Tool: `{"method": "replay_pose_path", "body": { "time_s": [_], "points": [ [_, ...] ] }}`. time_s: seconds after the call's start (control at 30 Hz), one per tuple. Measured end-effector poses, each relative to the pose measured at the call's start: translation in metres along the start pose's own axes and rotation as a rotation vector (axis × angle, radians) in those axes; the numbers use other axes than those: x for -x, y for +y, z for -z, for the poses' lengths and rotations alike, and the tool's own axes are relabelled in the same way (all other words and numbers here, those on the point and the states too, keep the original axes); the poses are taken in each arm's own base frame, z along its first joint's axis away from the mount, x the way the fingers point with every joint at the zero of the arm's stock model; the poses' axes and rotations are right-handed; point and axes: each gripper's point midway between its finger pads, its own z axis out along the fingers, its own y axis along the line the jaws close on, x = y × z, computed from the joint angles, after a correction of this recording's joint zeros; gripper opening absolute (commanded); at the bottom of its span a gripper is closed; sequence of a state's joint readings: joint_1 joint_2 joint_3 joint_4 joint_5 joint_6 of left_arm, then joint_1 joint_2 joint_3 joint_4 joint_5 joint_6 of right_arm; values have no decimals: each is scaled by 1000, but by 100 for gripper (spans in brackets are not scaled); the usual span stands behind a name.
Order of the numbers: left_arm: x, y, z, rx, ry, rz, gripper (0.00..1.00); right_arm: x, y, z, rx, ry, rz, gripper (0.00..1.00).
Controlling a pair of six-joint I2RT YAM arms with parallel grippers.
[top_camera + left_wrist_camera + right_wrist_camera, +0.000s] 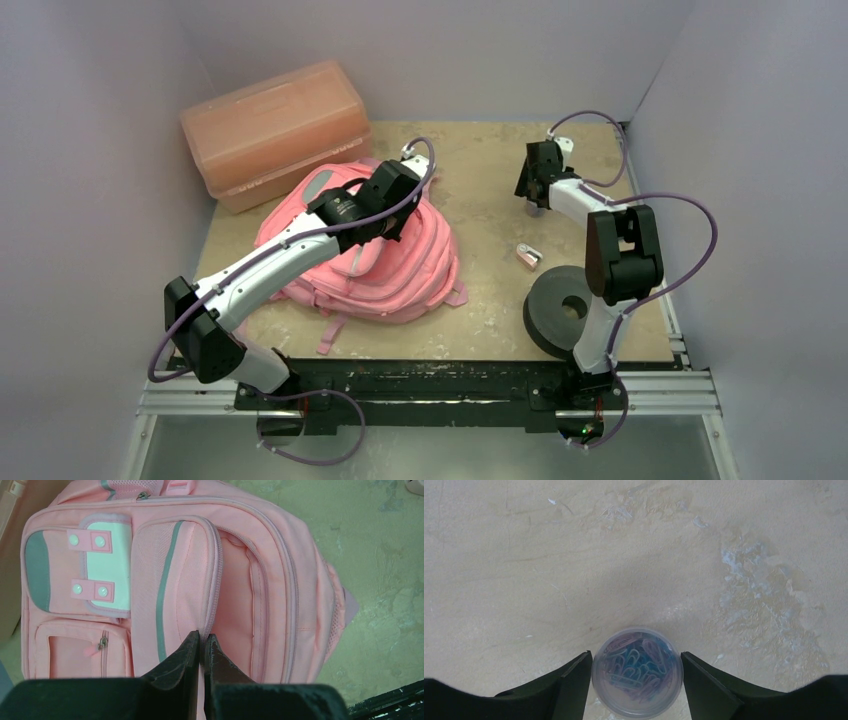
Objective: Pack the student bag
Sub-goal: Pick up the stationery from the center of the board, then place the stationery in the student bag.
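Observation:
The student bag (pixel 400 270) lies flat, front up, left of the table's middle; it fills the left wrist view (pixel 250 580) with its zip pockets and grey strips. My left gripper (pixel 388 222) is down on it, shut, tips (pixel 202 636) at the zip seam of a front pocket; whether they pinch anything there is hidden. At the far right my right gripper (pixel 537 205) points down at the table. Its jaws (pixel 636 653) hold a round clear tub of blue and purple paper clips (pixel 637 672) between them. A finger presses against each side of the tub, which stands on the table.
A rigid salmon-orange plastic box (pixel 275 130) stands at the back left, touching the bag's top. A black ring-shaped roll (pixel 562 308) lies by the right arm's base, with a small pink-and-white object (pixel 529 256) just beyond it. Grey walls enclose the table.

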State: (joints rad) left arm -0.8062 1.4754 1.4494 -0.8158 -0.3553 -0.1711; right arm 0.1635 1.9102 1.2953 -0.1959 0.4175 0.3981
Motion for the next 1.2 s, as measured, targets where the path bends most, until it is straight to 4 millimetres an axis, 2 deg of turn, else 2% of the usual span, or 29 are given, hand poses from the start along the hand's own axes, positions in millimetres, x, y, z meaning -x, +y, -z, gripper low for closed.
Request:
{"method": "replay_pose_path", "body": {
  "time_s": [0.2,0.37,0.47,0.57,0.67,0.73,0.83,0.93,1.0,1.07,1.2],
  "points": [
    [0,0,0,0,0,0,0,2,-1,-1,-6,-15,13,46],
    [0,0,0,0,0,0,0,-2,-4,4,4,-16,21,44],
    [0,0,0,1,0,0,0,-10,-9,20,29,-4,31,43],
    [0,0,0,0,0,-1,0,-6,-7,43,92,-18,31,42],
    [0,0,0,1,0,0,0,4,5,74,205,-55,39,42],
    [0,0,0,3,-2,0,0,8,16,102,309,-85,53,43],
    [2,2,3,9,-9,2,0,13,45,153,518,-133,88,45],
    [3,4,5,16,-17,5,0,16,82,206,742,-189,151,45],
    [4,5,6,20,-21,7,0,9,106,236,869,-205,200,45],
    [4,6,8,24,-25,9,0,-7,132,262,981,-200,257,46],
    [5,9,11,31,-39,14,0,-36,168,294,1120,-193,341,46]
  ]
}}
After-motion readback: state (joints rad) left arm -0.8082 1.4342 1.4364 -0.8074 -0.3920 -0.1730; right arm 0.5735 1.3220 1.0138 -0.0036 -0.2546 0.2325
